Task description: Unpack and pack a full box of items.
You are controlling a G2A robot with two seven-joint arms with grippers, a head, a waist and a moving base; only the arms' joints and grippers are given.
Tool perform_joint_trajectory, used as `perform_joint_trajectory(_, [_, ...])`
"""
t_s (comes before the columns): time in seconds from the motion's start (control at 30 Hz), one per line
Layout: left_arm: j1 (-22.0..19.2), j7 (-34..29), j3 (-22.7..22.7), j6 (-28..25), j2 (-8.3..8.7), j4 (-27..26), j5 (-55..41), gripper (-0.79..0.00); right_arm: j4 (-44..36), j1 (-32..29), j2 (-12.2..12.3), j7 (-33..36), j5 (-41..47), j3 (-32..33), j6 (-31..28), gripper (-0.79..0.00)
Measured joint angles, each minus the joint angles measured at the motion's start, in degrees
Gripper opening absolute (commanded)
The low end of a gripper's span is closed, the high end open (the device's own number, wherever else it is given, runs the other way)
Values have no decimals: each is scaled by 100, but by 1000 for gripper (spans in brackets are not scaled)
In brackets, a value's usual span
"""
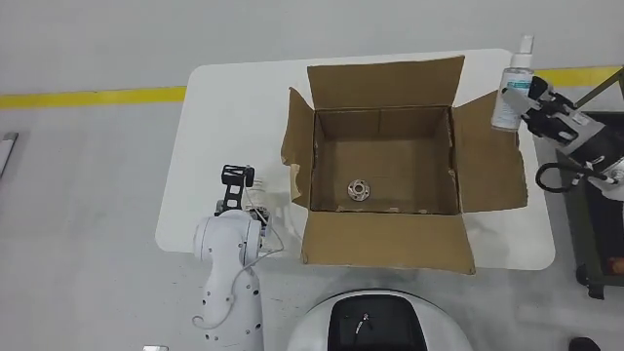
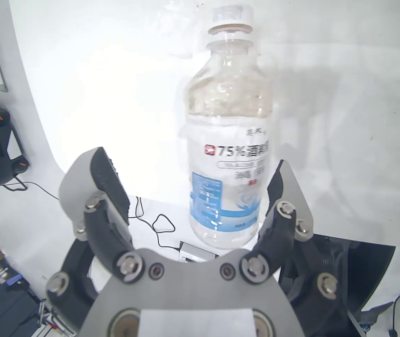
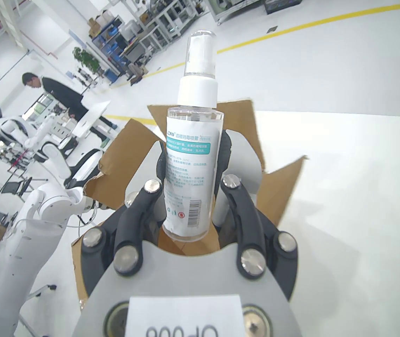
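Observation:
An open cardboard box [image 1: 385, 239] stands mid-table with its flaps spread; a small round metal part [image 1: 358, 190] lies on its floor. Beyond the box's right flap, my right gripper [image 1: 529, 99] [image 3: 193, 152] is shut on an upright spray bottle [image 1: 512, 83] [image 3: 191, 163] with a white pump and clear cap. My left gripper [image 1: 237, 177] [image 2: 191, 163] sits open near the table's front left, left of the box. A clear bottle [image 2: 226, 141] with a blue label and white cap lies between its fingers, cap pointing away. One finger [image 2: 108, 177] stands well off it.
The white table [image 1: 234, 107] has free room left of the box. A dark cart with cables [image 1: 595, 205] stands just off the right edge. The front flap [image 1: 385, 244] reaches close to the table's front edge.

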Motion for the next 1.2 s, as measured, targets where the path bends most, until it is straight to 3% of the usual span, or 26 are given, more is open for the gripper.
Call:
perform_joint_trajectory(0.2, [0,0,0,-1,0,1,1,0,-58,-492,65,2,-480,624,584,-785])
perform_joint_trajectory(0.37, [-1,-1,0,-1,0,1,1,0,78,-660,156,687,-1405,647,1281,-785])
perform_joint_trajectory(0.57, [0,-1,0,-1,0,1,1,0,571,-419,268,1719,-2648,-80,1639,-785])
perform_joint_trajectory(0.87, [-1,-1,0,-1,0,1,1,0,948,-94,348,2484,-3797,-1092,1545,-785])
perform_joint_trajectory(1.2, [0,-1,0,-1,0,1,1,0,1070,45,368,2888,-4185,-1644,1660,-785])
